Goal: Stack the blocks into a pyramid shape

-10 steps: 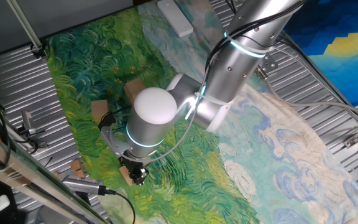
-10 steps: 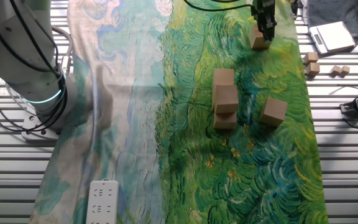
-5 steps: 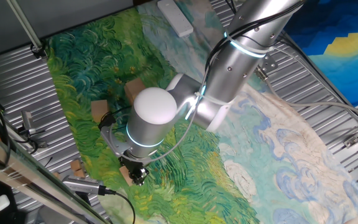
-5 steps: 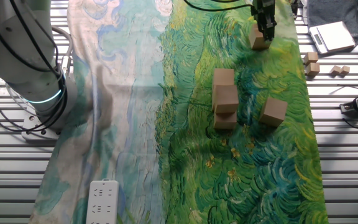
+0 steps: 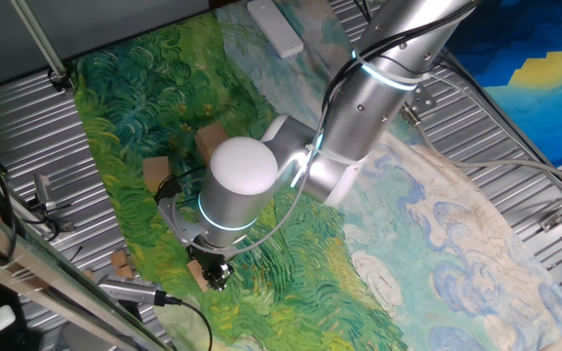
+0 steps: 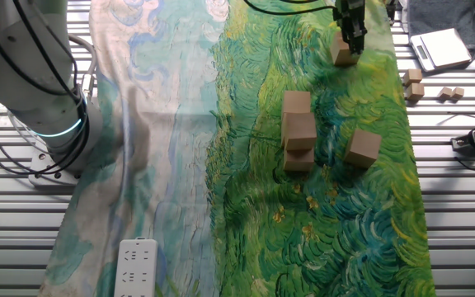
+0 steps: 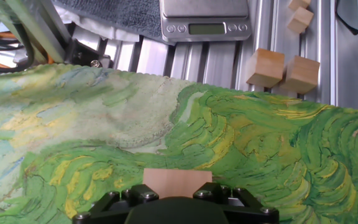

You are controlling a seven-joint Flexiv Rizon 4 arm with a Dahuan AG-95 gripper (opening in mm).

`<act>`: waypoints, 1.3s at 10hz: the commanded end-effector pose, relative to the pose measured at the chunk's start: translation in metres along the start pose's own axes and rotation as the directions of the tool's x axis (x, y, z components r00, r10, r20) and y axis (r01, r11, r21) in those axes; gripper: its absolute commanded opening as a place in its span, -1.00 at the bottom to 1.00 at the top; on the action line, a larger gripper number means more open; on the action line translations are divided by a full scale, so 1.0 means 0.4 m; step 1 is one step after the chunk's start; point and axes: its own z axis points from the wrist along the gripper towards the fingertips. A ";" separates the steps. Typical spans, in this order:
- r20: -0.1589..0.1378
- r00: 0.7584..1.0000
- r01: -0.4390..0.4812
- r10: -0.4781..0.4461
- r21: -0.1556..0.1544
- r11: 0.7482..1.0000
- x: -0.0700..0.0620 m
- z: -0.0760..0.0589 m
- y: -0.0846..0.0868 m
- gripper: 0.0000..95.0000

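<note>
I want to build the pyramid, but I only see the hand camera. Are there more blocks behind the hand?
Observer: Yes. A cluster of blocks sits in the middle of the cloth, away from the gripper.
Operator: Are any stacked already?
Observer: One in the cluster seems to rest on the others, but I cannot tell for sure.
Operator: Any by itself?
Observer: Yes, a lone block stands beside the cluster, not touching it.

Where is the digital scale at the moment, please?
In the hand view the scale sits top centre on the metal table, beyond the cloth and left of two blocks.
</note>
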 end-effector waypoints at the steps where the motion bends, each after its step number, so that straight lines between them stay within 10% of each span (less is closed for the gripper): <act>1: -0.052 0.992 0.115 -0.118 -0.068 0.991 -0.020 -0.120 -0.004 -1.00; 7: -0.049 0.960 0.270 -0.274 -0.083 0.959 -0.042 -0.142 -0.019 -1.00; 13: -0.097 0.854 0.474 -0.511 -0.259 0.842 -0.001 -0.240 -0.069 -1.00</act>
